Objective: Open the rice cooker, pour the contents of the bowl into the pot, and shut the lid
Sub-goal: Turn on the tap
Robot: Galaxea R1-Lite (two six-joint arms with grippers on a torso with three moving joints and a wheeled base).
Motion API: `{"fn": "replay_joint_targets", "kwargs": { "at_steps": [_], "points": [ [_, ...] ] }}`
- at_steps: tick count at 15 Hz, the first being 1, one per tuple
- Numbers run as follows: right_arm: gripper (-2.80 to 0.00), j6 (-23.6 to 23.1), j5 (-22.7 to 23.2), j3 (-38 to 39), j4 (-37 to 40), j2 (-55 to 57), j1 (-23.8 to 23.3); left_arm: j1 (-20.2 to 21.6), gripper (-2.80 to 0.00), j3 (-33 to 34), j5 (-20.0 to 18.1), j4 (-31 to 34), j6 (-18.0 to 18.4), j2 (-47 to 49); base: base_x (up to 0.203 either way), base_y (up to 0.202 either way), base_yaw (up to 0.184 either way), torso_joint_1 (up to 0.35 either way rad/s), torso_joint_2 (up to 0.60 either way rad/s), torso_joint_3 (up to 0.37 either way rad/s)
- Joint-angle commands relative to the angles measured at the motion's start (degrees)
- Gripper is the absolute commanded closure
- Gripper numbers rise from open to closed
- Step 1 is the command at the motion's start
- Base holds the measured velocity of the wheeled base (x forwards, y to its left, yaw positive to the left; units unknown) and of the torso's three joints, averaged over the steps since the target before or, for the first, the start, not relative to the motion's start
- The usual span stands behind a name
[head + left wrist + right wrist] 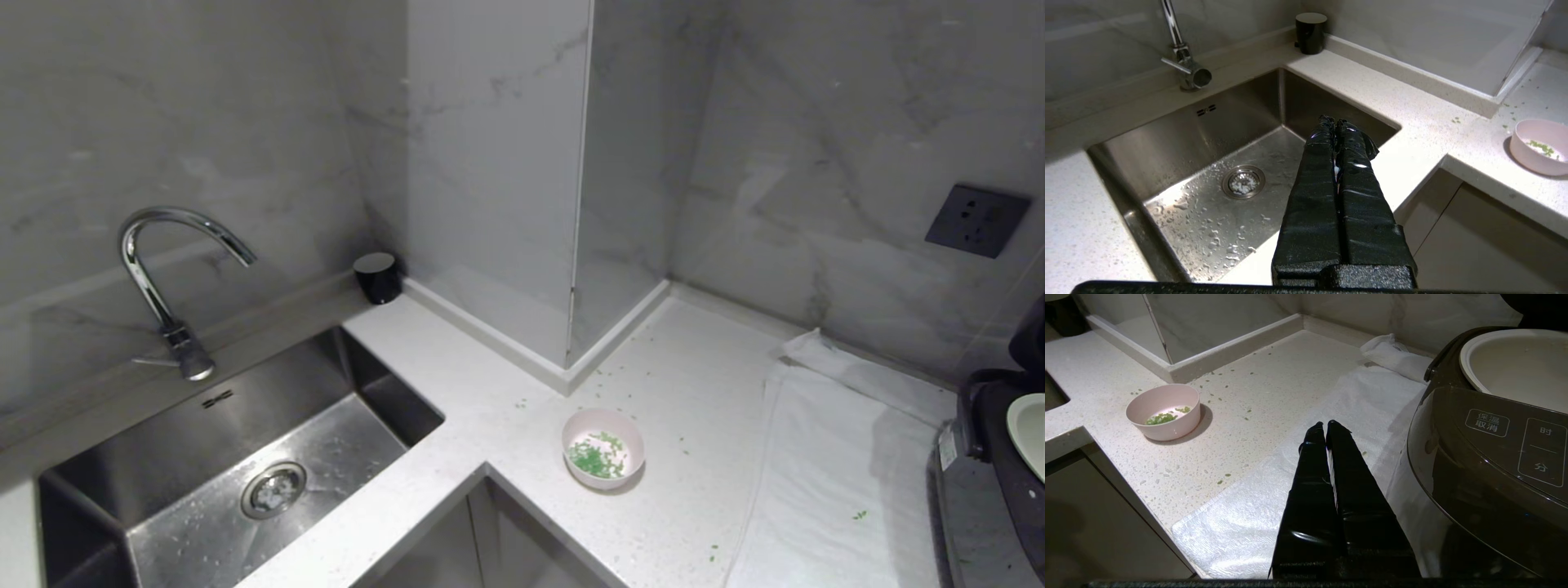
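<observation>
- Pink bowl (pixel 602 448) on the white counter (pixel 457 384), green bits (pixel 596 457) inside, some spilled around it.
- Rice cooker (pixel 1486 457) at the right, on a white towel (pixel 824 482), lid up, cream pot (pixel 1515 363) showing.
- Left gripper (pixel 1336 121) squeezed tight, empty, above the sink (pixel 1208 134).
- Right gripper (pixel 1325 425) squeezed tight, empty, above the towel beside the cooker.

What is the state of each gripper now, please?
Left gripper: closed, holding nothing, above the sink.
Right gripper: closed, holding nothing, above the towel beside the cooker.
</observation>
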Motion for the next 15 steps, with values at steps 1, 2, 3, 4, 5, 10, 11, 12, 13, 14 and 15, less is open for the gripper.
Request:
{"fn": "replay_joint_targets", "kwargs": {
  "at_steps": [1, 2, 3, 4, 5, 10, 11, 12, 13, 14, 15],
  "points": [
    [0.00, 0.00, 0.02, 0.00, 0.02, -0.02, 0.00, 0.54, 0.00, -5.59, 0.11, -0.70, -1.45, 13.81, 0.000, 0.000, 0.000, 0.000, 0.00, 0.000],
    [0.00, 0.00, 0.02, 0.00, 0.02, -0.02, 0.00, 1.55, 0.00, -8.45, 0.13, -1.25, -3.16, 20.23, 0.000, 0.000, 0.000, 0.000, 0.00, 0.000],
    [0.00, 0.00, 0.02, 0.00, 0.02, -0.02, 0.00, 3.10, 0.00, -11.36, 0.13, -1.75, -4.90, 26.76, 0.000, 0.000, 0.000, 0.000, 0.00, 0.000],
    [0.00, 0.00, 0.02, 0.00, 0.02, -0.02, 0.00, 4.78, 0.00, -13.81, 0.14, -2.14, -6.71, 32.92, 0.000, 0.000, 0.000, 0.000, 0.00, 0.000],
    [0.00, 0.00, 0.00, 0.00, 0.02, -0.02, 0.00, 6.37, 0.00, -16.09, 0.20, -2.51, -9.17, 39.25, 0.000, 0.000, 0.000, 0.000, 0.00, 0.000],
    [0.00, 0.00, 0.02, 0.00, 0.02, -0.02, 0.00, 9.80, 0.00, -25.83, 3.36, -4.68, -22.57, 66.38, 0.000, 0.000, 0.000, 0.000, 0.00, 0.000],
    [0.00, 0.00, 0.02, 0.00, 0.02, -0.02, 0.00, 9.97, 0.00, -27.61, 5.10, -5.01, -24.40, 70.31, 0.000, 0.000, 0.000, 0.000, 0.00, 0.000],
    [0.00, 0.00, 0.02, 0.00, 0.02, -0.02, 0.00, 9.75, 0.00, -28.98, 7.86, -5.29, -25.86, 73.99, 0.000, 0.000, 0.000, 0.000, 0.00, 0.000],
    [0.00, -0.09, 0.02, 0.00, 0.02, -0.02, 0.00, 9.31, 0.00, -30.20, 10.63, -5.53, -27.23, 76.98, 0.000, 0.000, 0.000, 0.000, 0.00, 0.000],
    [0.00, -0.04, 0.02, 0.00, 0.02, -0.02, 0.00, 8.85, 0.00, -31.62, 12.55, -5.91, -28.43, 79.74, 0.000, 0.000, 0.000, 0.000, 0.00, 0.000],
    [0.00, 0.00, 0.02, 0.00, 0.02, -0.02, 0.00, 8.52, 0.00, -32.94, 13.52, -6.53, -29.25, 82.20, 0.000, 0.000, 0.000, 0.000, 0.00, 0.000]
  ]
}}
